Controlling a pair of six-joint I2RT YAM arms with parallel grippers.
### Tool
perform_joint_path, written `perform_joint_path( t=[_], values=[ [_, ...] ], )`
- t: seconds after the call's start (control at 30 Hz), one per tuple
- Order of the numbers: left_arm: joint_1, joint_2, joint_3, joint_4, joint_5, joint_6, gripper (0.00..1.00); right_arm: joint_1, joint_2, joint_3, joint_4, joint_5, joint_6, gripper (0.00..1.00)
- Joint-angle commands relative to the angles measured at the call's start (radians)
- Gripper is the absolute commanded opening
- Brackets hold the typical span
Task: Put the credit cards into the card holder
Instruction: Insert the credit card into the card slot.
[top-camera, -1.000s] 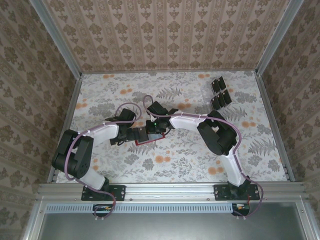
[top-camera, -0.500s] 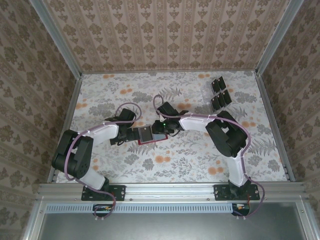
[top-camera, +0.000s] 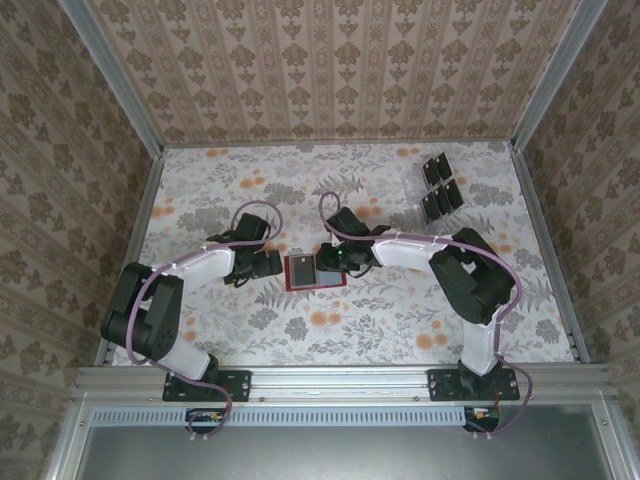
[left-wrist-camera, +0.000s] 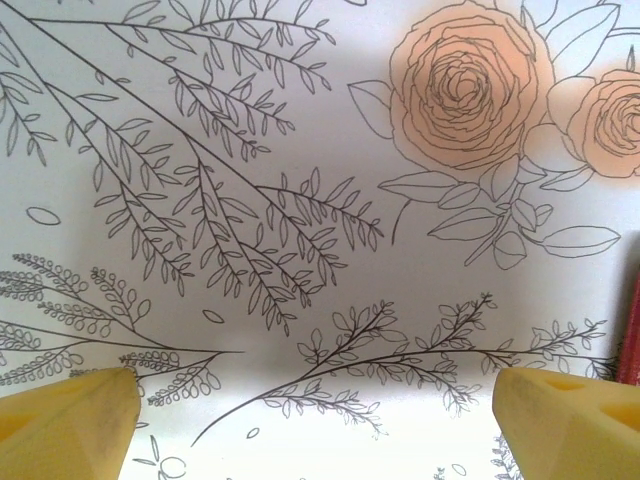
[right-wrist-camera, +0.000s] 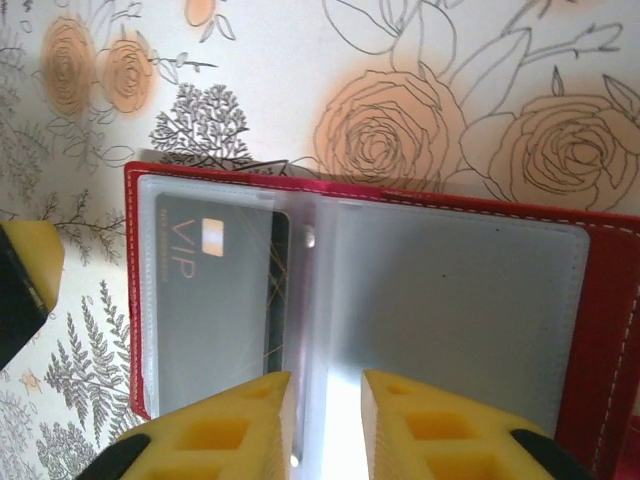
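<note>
Mid-table, I see one VIP card (right-wrist-camera: 215, 300) sleeved in the card holder (right-wrist-camera: 600, 330), other credit cards (top-camera: 440, 185) waiting far right; left gripper (left-wrist-camera: 320, 410) spread, right gripper (right-wrist-camera: 325, 420) narrowed, grip I cannot tell.

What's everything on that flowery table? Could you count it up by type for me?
Grippers: 2 (left gripper, right gripper)
Red card holder: 1
Card in the holder: 1
Loose black cards: about 5, too small to separate surely
Total: about 9
</note>
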Motion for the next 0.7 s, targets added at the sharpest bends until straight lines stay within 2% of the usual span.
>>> perform_joint_path(
  t=[0.0,0.13,0.23,0.67],
  values=[
    [-0.008,-0.014,0.013,0.01,0.021,0.021,1.0,0.01,-0.023,0.033,-0.039,0.014,-0.012,0.19],
    [-0.01,0.002,0.006,0.018,0.025,0.02,1.0,0.017,0.003,0.047,-0.033,0.0,-0.013,0.08],
    [-0.01,0.02,0.006,0.028,0.036,0.022,1.0,0.024,0.024,0.059,-0.031,-0.006,-0.01,0.05],
    [-0.06,0.082,0.017,0.043,0.041,0.021,1.0,0.036,0.082,0.09,-0.037,-0.009,-0.003,0.02]
  ],
)
